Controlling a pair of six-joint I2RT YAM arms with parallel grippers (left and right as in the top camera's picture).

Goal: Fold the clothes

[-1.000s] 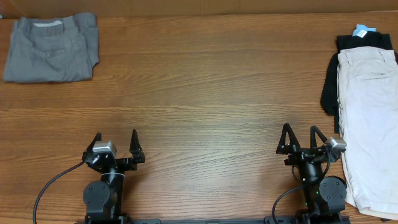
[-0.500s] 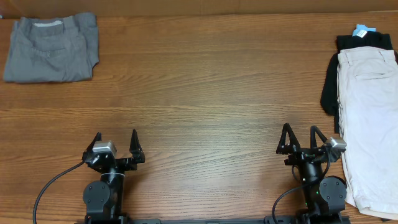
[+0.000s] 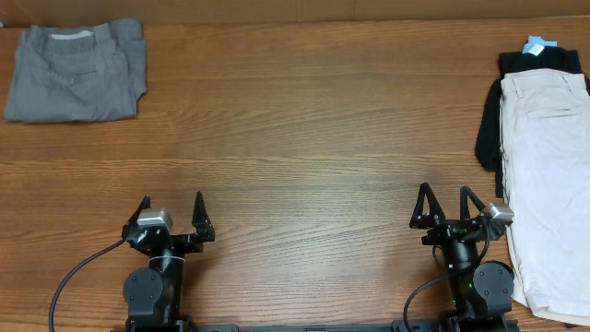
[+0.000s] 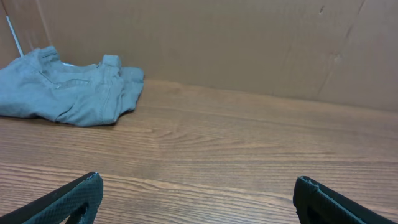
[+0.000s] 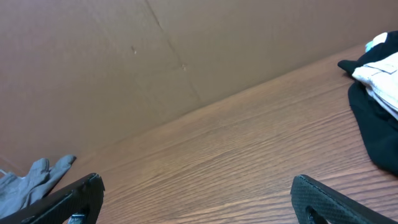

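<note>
The pale cream cotton shorts (image 3: 546,184) lie flat and lengthwise along the right edge of the brown wood-grain table (image 3: 304,138), spread over a longer black garment (image 3: 487,138) that shows past their far end and inner side. Folded grey shorts (image 3: 76,72) sit at the table's far left corner, well apart. At the table's near edge, the left gripper (image 3: 171,197) and the right gripper (image 3: 444,189) both stand with fingers spread wide, holding nothing, the right one just beside the cream shorts.

The folded cotton shorts (image 3: 74,72) are grey, the long flat shorts (image 3: 548,166) cream, the cloth garment (image 3: 487,138) black. The wooden table (image 3: 304,138) is streaky brown.
</note>
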